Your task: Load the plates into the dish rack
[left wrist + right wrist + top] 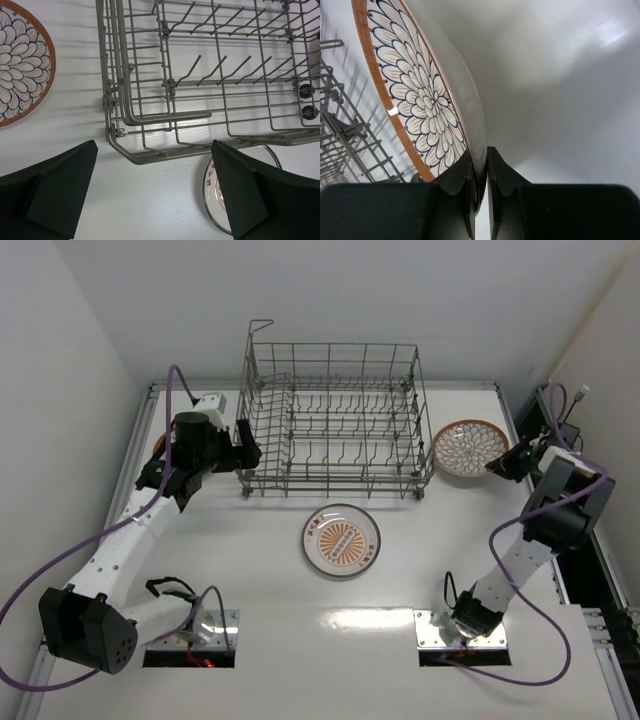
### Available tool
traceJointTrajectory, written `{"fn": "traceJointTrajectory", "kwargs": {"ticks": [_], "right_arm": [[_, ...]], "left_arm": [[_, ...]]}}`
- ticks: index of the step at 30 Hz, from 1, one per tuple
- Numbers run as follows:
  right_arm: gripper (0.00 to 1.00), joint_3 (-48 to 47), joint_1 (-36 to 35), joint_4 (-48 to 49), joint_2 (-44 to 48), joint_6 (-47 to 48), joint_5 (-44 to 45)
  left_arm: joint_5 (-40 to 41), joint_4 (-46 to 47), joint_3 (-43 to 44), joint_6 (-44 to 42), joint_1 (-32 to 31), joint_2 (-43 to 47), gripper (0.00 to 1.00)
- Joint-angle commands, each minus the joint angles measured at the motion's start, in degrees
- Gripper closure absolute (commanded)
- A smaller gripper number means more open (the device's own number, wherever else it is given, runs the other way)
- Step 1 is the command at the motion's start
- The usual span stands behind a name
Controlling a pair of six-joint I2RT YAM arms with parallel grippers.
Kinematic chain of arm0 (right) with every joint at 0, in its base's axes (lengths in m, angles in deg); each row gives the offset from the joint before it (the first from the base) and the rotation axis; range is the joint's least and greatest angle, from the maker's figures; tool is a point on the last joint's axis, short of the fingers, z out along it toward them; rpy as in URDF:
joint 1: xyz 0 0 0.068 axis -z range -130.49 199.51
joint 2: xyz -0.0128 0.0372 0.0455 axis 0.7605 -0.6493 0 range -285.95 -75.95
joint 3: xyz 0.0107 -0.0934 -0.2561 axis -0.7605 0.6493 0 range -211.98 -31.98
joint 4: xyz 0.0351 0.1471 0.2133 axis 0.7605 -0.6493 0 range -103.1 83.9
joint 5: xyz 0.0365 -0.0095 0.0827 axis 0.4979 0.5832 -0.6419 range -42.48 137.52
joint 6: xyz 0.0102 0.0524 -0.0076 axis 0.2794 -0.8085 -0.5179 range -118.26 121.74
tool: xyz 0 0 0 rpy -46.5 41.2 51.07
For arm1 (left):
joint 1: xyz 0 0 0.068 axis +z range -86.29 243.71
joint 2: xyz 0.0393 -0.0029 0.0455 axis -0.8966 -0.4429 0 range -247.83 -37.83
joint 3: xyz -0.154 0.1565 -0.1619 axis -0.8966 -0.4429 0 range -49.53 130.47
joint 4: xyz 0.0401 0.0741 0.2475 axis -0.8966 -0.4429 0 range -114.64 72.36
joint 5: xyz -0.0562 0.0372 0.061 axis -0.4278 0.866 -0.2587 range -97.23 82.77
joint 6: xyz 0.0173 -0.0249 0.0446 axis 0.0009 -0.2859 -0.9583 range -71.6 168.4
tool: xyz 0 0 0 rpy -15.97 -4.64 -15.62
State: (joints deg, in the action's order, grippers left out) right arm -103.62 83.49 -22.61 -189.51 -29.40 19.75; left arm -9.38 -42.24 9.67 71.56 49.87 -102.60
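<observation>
Sunburst plate [341, 539] lies flat at the centre of the table [250, 580]. Left gripper [247, 452], fingers spread and empty, hovers at the left end of the dish rack [335, 420], first petal plate [20, 60] lying beside it. Right gripper [480, 157] pinches the rim of the second petal plate [470, 448] near the table's right edge. The rack, towards the far edge, holds nothing: all three plates remain to load.

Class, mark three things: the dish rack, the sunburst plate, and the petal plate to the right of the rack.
dish rack [330, 475]: top external view, its near wire wall.
sunburst plate [341, 539]: top external view, its centre.
petal plate [468, 448]: top external view, its patterned centre.
</observation>
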Motion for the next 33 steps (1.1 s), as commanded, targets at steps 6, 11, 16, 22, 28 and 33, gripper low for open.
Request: {"fn": "traceJointTrajectory", "kwargs": {"ticks": [6,11,16,22,28,33], "right_arm": [[1.00,8.52,-0.05,7.10,20.82,-3.75,3.25],[1.00,15.74,-0.05,12.64,31.45,-8.06,0.61],[1.00,16.35,-0.58,10.28,40.07,-9.29,1.93],[1.00,10.03,-2.86,3.25,45.09,-9.29,5.62],[1.00,3.35,-6.81,0.35,45.09,-8.25,5.62],[1.00,-6.66,-13.40,-6.68,44.39,-2.36,14.92]], "left_arm": [[-1.63,-0.71,2.50,0.49,-0.48,0.88,0.00],[-1.10,-3.17,4.17,-0.04,-1.09,0.88,0.00],[-0.48,-4.31,5.39,-0.56,-2.24,1.40,0.00],[1.71,-6.24,5.40,-1.18,-2.76,2.45,0.00],[2.33,-6.25,4.08,-1.18,-3.29,3.78,0.00],[2.33,-6.78,3.55,-1.18,-3.29,3.78,0.00]]}}
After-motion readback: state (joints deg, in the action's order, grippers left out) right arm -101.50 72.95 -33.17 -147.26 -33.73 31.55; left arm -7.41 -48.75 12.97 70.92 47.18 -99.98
